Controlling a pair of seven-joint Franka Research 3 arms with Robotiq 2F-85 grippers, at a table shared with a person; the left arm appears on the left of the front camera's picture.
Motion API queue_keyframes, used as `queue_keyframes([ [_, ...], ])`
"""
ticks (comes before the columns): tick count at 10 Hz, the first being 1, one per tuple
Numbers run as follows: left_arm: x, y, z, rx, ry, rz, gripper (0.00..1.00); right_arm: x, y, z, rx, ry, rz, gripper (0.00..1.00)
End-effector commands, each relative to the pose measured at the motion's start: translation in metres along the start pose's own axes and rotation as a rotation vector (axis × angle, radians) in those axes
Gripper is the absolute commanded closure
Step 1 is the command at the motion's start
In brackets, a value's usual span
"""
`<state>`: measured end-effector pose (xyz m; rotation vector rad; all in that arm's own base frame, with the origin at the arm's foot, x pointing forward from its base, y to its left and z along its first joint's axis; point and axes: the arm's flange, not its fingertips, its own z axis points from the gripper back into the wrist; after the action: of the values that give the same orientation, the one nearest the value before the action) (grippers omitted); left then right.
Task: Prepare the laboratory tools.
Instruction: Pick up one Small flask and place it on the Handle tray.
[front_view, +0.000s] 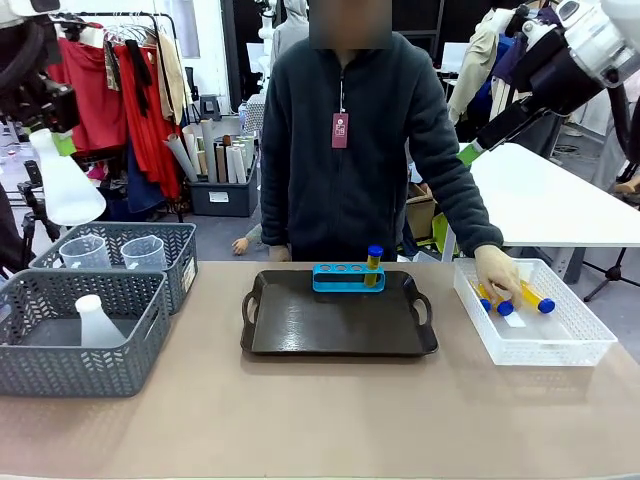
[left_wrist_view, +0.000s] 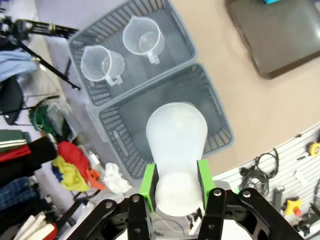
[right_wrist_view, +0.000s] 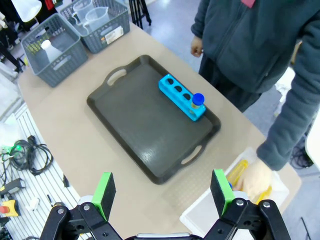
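My left gripper (left_wrist_view: 177, 182) is shut on the neck of a translucent white conical flask (left_wrist_view: 176, 135), held high above the grey baskets; from the front the flask (front_view: 68, 185) hangs at the top left under that gripper (front_view: 58, 140). A second flask (front_view: 95, 320) stands in the near grey basket (front_view: 40, 370). Two clear beakers (front_view: 85, 252) (front_view: 143, 252) sit in the far grey basket. One blue-capped tube (front_view: 374, 265) stands in the blue rack (front_view: 340, 277) on the black tray (front_view: 300, 330). My right gripper (right_wrist_view: 162, 192) hangs open, high over the table's right side.
A person stands at the far side, one hand (front_view: 497, 270) reaching into the white basket (front_view: 580, 350), where more blue-capped tubes (front_view: 536, 297) lie. The grey baskets (left_wrist_view: 210, 105) lie directly below my left gripper. Bare tabletop stretches in front of the tray.
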<state>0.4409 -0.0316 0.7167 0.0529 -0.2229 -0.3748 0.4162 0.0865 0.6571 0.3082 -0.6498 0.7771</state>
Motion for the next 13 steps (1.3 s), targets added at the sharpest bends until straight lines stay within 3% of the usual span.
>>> queue_keyframes([
  [1, 0.035, -0.028, 0.015, 0.059, 0.013, -0.046, 1.00, -0.001, 0.000, 0.001, 0.000, -0.002, 0.000, 0.00],
  [7, 0.144, -0.128, 0.014, 0.106, 0.037, -0.404, 1.00, -0.001, 0.000, 0.001, 0.000, -0.002, 0.000, 0.00],
  [10, 0.204, -0.180, -0.024, 0.104, 0.007, -0.550, 1.00, -0.001, 0.000, 0.001, 0.000, -0.002, 0.000, 0.00],
  [13, 0.240, -0.213, -0.070, 0.116, 0.024, -0.653, 1.00, -0.001, 0.000, 0.001, 0.000, -0.002, 0.000, 0.00],
])
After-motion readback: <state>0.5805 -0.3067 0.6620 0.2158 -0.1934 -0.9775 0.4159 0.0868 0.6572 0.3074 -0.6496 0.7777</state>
